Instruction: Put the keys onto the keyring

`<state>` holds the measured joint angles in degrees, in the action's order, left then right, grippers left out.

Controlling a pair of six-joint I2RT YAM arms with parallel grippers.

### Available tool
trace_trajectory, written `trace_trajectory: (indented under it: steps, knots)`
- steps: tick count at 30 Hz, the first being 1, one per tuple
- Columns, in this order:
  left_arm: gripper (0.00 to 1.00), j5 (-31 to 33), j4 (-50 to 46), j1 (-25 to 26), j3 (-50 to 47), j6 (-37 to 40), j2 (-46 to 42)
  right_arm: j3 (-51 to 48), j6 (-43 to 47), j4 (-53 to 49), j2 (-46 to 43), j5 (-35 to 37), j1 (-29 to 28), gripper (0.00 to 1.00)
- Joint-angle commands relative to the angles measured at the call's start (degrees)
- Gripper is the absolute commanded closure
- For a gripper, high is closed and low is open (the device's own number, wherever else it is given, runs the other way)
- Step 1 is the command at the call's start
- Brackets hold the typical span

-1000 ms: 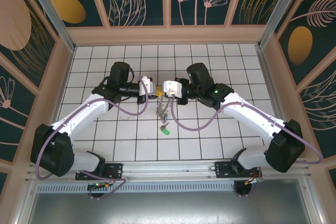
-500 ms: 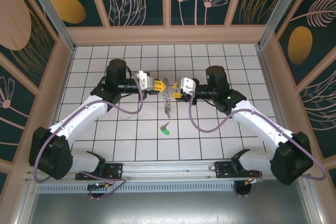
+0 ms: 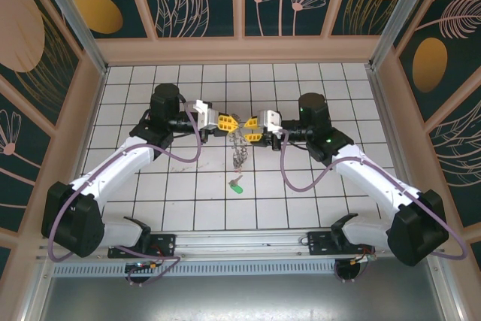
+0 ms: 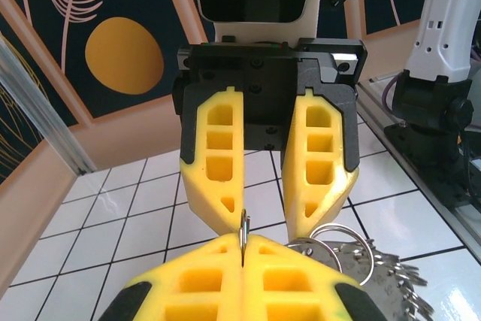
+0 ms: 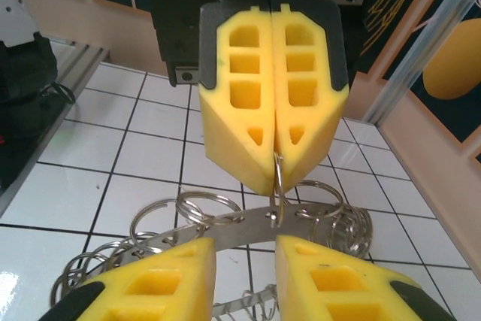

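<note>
Above the middle of the white tiled surface (image 3: 150, 186), the two arms meet tip to tip in the top view, the left fingers (image 3: 227, 120) coming in from 9 o'clock and the right fingers (image 3: 253, 121) from 3 o'clock. The left fingers are pressed together, pinching a small split ring (image 5: 276, 180) that loops through the band of the keyring (image 3: 239, 149). From that pinch the keyring hangs towards 6 o'clock, clear of the tiles at the top, its many silvery loops bunched below; whether its lowest part touches the surface I cannot tell. The right fingers stand apart just beside the pinched ring. In the right wrist view the keyring's band runs across the gap between them, gripped by neither. One green-headed key (image 3: 237, 186) lies on the surface at 6 o'clock from the keyring, apart from it.
</note>
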<state>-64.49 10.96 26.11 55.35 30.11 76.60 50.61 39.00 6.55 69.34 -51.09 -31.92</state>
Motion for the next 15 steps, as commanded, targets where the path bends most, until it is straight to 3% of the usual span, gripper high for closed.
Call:
trace_trajectory:
  steps: [1, 10, 15]
  knots:
    - [1.0, -3.37, 3.62, 0.08, 0.02, -1.19, 0.52, 0.15, -1.62, 3.7, -0.94, -3.62, 0.2, 0.72]
    - [1.0, -6.22, -0.95, 0.18, 2.67, 2.41, 1.83, 0.9, -2.46, 4.94, 0.54, -5.25, 0.22, 0.71]
    - [1.0, -6.62, -0.41, 0.17, 3.05, 2.28, 1.97, 1.58, -2.49, 4.64, 1.49, -6.01, 0.28, 0.75]
